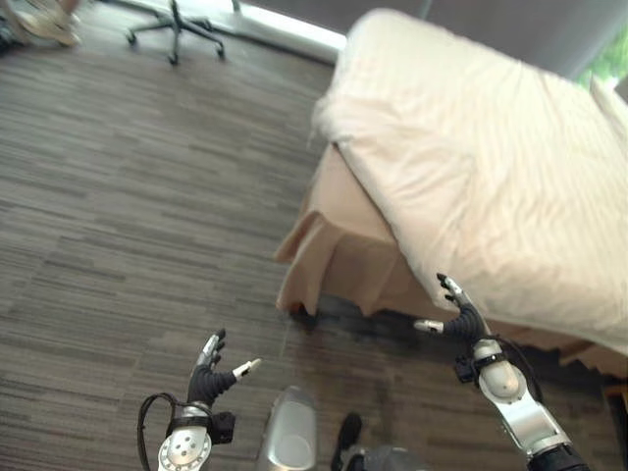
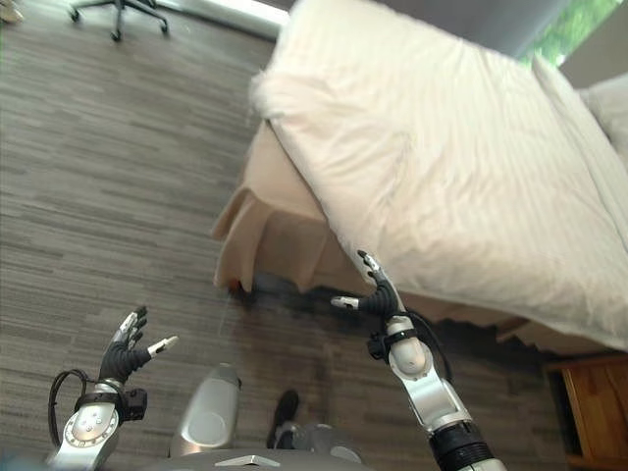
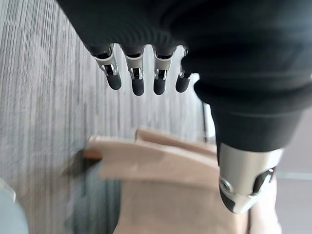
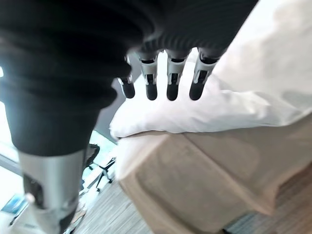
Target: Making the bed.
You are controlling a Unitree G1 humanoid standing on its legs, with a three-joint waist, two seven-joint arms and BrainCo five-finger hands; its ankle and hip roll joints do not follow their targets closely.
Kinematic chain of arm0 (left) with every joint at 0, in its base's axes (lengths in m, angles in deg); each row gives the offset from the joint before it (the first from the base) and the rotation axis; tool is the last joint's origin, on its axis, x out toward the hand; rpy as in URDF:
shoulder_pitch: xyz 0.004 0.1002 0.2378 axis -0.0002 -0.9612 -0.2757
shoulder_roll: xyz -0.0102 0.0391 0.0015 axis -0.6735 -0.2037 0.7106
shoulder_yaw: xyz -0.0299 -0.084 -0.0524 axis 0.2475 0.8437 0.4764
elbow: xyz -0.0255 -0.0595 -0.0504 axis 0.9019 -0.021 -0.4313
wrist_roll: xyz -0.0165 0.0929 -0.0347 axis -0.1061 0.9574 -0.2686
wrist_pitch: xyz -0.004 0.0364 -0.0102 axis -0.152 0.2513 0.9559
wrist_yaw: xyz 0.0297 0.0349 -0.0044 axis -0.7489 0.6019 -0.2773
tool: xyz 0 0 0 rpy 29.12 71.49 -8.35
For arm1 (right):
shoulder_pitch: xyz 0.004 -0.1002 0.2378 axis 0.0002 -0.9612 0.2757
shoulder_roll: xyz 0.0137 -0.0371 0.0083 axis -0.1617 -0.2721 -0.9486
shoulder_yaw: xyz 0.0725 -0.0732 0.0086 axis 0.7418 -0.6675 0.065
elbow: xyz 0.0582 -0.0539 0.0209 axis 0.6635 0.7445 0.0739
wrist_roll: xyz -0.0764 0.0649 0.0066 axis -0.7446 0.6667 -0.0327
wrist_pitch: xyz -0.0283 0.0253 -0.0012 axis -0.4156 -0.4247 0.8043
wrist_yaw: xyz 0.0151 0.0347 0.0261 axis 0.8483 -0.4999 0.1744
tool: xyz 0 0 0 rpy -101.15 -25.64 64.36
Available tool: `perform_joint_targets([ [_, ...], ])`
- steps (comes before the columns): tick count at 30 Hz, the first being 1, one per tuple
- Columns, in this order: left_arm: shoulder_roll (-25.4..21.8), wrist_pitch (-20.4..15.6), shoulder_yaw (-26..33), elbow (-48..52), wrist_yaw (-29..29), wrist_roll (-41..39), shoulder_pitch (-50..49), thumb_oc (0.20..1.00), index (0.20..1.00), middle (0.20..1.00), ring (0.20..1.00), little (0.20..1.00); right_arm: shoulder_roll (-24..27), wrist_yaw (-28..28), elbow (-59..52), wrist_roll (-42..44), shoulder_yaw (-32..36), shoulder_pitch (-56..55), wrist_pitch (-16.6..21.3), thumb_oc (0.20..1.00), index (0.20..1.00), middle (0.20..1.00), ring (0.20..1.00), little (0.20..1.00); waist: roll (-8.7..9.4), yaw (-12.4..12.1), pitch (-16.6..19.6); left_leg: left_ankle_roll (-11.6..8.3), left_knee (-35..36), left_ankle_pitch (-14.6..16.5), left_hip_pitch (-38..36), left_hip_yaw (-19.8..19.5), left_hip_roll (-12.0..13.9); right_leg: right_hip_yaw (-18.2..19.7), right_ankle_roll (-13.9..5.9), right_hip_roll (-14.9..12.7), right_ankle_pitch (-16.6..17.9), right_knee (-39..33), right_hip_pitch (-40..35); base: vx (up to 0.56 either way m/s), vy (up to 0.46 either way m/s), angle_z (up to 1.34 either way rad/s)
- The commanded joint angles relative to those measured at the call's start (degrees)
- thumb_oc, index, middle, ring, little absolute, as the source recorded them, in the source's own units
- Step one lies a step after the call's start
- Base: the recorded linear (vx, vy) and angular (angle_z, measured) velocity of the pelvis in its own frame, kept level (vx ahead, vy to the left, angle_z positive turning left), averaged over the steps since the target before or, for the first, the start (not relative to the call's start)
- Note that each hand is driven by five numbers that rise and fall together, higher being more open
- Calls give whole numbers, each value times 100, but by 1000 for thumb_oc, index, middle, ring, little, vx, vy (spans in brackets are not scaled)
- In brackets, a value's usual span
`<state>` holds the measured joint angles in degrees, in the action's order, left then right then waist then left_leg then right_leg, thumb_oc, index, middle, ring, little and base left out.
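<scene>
A white duvet (image 1: pixel 491 167) is lying across the bed (image 1: pixel 343 245), its near corner drooping over the tan bed skirt (image 2: pixel 265 245) above the grey carpet (image 1: pixel 118 196). The right hand (image 2: pixel 378 297) is hovering just beside the bed's near edge, fingers straight and spread, holding nothing; the left hand (image 1: pixel 211 373) is hanging over the carpet well apart from the bed, fingers likewise extended and empty. The duvet is probably light, soft and limp, so it is likely to sag and drag rather than slide as one piece; the overhanging hem near the corner appears the best hold, though its thickness is hard to judge. An office chair (image 1: pixel 177 25) is standing far off.
</scene>
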<state>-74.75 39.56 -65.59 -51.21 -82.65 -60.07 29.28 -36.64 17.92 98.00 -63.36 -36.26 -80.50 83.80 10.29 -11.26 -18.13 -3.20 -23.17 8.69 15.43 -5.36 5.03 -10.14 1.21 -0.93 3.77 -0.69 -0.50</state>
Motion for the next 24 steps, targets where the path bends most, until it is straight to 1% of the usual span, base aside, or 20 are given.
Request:
perform_joint_targets([
  [1, -240, -75, 246, -163, -150, -52, 298, 1000, 1000, 1000, 1000, 1000, 235, -47, -351, 309, 70, 359, 281, 1000, 1000, 1000, 1000, 1000, -3, 6, 173, -64, 1494, -663, -604, 84, -411, 143, -487, -79, -730, -420, -491, 152, 241, -6],
  [2, -244, -84, 241, -196, -155, -59, 338, 1000, 1000, 1000, 1000, 1000, 236, -54, -359, 315, 80, 373, 273, 1000, 1000, 1000, 1000, 1000, 4, 1, 154, -65, 1544, -692, -629, 88, -414, 146, -487, -85, -730, -420, -492, 139, 250, -42],
  [3, -415, -88, 6, -360, -292, 257, 682, 1000, 1000, 1000, 1000, 1000, 265, 61, -348, -41, -12, 285, 186, 1000, 1000, 1000, 1000, 1000, -85, 180, 274, -30, 2080, -800, -891, 367, -288, 92, -504, -76, -826, -361, -506, 148, 248, -62],
  [5, -408, -139, 7, -408, -233, 262, 585, 1000, 1000, 1000, 1000, 1000, 293, 65, -344, -216, -48, 307, 149, 1000, 1000, 1000, 1000, 1000, -115, 220, 325, 13, 2253, -874, -1010, 395, -288, 84, -515, -103, -854, -271, -445, 140, 229, -28],
  [6, -347, -172, -32, -339, -191, 216, 532, 1000, 1000, 1000, 1000, 1000, 251, 95, -285, -322, -120, 393, 122, 1000, 1000, 1000, 1000, 1000, -106, 283, 414, 63, 2492, -943, -1196, 304, -359, 173, -561, -146, -864, -60, -357, 119, 151, -4],
  [8, -488, -126, -20, -319, -190, 242, 610, 1000, 1000, 1000, 1000, 1000, 164, 76, -209, -406, -154, 404, 101, 1000, 1000, 1000, 1000, 1000, -92, 329, 446, 148, 2641, -966, -1356, 327, -335, 305, -638, -140, -991, 527, -190, 119, 132, -14],
  [9, -492, -126, -17, -320, -189, 240, 613, 1000, 1000, 1000, 1000, 1000, 160, 77, -206, -407, -156, 409, 101, 1000, 1000, 1000, 1000, 1000, -85, 317, 443, 151, 2648, -968, -1362, 340, -337, 320, -641, -147, -1018, 577, -163, 123, 76, 4],
  [10, -593, -121, 12, -287, -267, 218, 720, 1000, 1000, 1000, 1000, 1000, 118, 105, -213, -397, -194, 535, 101, 1000, 1000, 1000, 1000, 1000, -135, 362, 414, 197, 2728, -983, -1487, 293, -303, 477, -727, -91, -1020, 1083, 29, 123, 25, 2],
  [11, -653, -117, 13, -336, -324, 266, 842, 1000, 1000, 1000, 1000, 1000, 111, 128, -201, -432, -176, 587, 83, 1000, 1000, 1000, 1000, 1000, -160, 391, 399, 196, 2764, -968, -1518, 289, -267, 562, -764, -112, -1032, 1141, 131, 125, 23, -12],
  [12, -653, -120, 10, -345, -327, 267, 854, 1000, 1000, 1000, 1000, 1000, 110, 129, -200, -434, -173, 594, 82, 1000, 1000, 1000, 1000, 1000, -160, 387, 393, 196, 2763, -965, -1519, 291, -265, 564, -763, -111, -1037, 1150, 136, 106, -45, -15],
  [14, -690, -148, 34, -357, -365, 234, 902, 1000, 1000, 1000, 1000, 1000, 185, 152, -275, -480, -145, 709, 53, 1000, 1000, 1000, 1000, 1000, -224, 444, 406, 192, 2803, -954, -1520, 263, -224, 725, -728, -221, -969, 849, 209, 157, -123, 9],
  [15, -720, -193, 48, -295, -427, 240, 937, 1000, 1000, 1000, 1000, 1000, 256, 184, -364, -503, -93, 804, 57, 1000, 1000, 1000, 1000, 1000, -309, 503, 387, 157, 2817, -929, -1509, 202, -158, 933, -751, -384, -760, 487, 504, 149, -150, 12],
  [16, -717, -192, 48, -294, -427, 240, 937, 1000, 1000, 1000, 1000, 1000, 260, 183, -367, -502, -93, 804, 55, 1000, 1000, 1000, 1000, 1000, -317, 505, 399, 156, 2817, -921, -1502, 203, -151, 931, -751, -377, -752, 469, 504, 196, -240, 11],
  [17, -726, -239, 92, -273, -492, 204, 924, 1000, 1000, 1000, 1000, 1000, 308, 173, -399, -515, -124, 876, 60, 1000, 1000, 1000, 1000, 1000, -372, 536, 361, 98, 2814, -880, -1557, 198, -54, 960, -820, -507, -560, 236, 718, 163, -202, 17],
  [18, -744, -272, 88, -250, -490, 196, 949, 1000, 1000, 1000, 1000, 1000, 308, 178, -471, -523, -99, 846, 59, 1000, 1000, 1000, 1000, 1000, -329, 541, 388, 71, 2807, -837, -1563, 216, -53, 931, -851, -584, -553, 36, 616, 198, -267, 16],
  [20, -735, -263, 84, -219, -492, 198, 976, 1000, 1000, 1000, 1000, 1000, 262, 173, -493, -527, -136, 867, 54, 1000, 1000, 1000, 1000, 1000, -281, 559, 388, 27, 2804, -821, -1594, 282, -51, 826, -878, -642, -485, -34, 560, 144, -229, 25],
  [21, -676, -383, 66, 81, -564, 177, 1034, 1000, 1000, 1000, 1000, 1000, 256, 219, -464, -592, -159, 897, 92, 1000, 1000, 1000, 1000, 1000, -286, 593, 440, -117, 2817, -794, -1640, 333, 128, 728, -898, -657, -360, -75, 502, 173, -325, 34],
  [22, -632, -425, 65, 218, -532, 108, 1031, 1000, 1000, 1000, 1000, 1000, 274, 219, -494, -587, -143, 886, 93, 1000, 1000, 1000, 1000, 1000, -295, 614, 461, -153, 2817, -781, -1629, 363, 196, 688, -887, -650, -364, -111, 479, 174, -328, 34],
  [23, -629, -421, 67, 227, -529, 106, 1024, 1000, 1000, 1000, 1000, 1000, 278, 217, -498, -586, -143, 882, 91, 1000, 1000, 1000, 1000, 1000, -302, 619, 465, -157, 2817, -779, -1628, 358, 202, 682, -884, -645, -362, -118, 475, 69, -145, 22],
  [24, -571, -495, 76, 426, -548, 24, 1052, 1000, 1000, 1000, 1000, 1000, 313, 234, -541, -543, -123, 876, 136, 1000, 1000, 1000, 1000, 1000, -333, 666, 497, -216, 2817, -789, -1608, 390, 283, 633, -859, -617, -363, -166, 441, 80, -232, 18],
])
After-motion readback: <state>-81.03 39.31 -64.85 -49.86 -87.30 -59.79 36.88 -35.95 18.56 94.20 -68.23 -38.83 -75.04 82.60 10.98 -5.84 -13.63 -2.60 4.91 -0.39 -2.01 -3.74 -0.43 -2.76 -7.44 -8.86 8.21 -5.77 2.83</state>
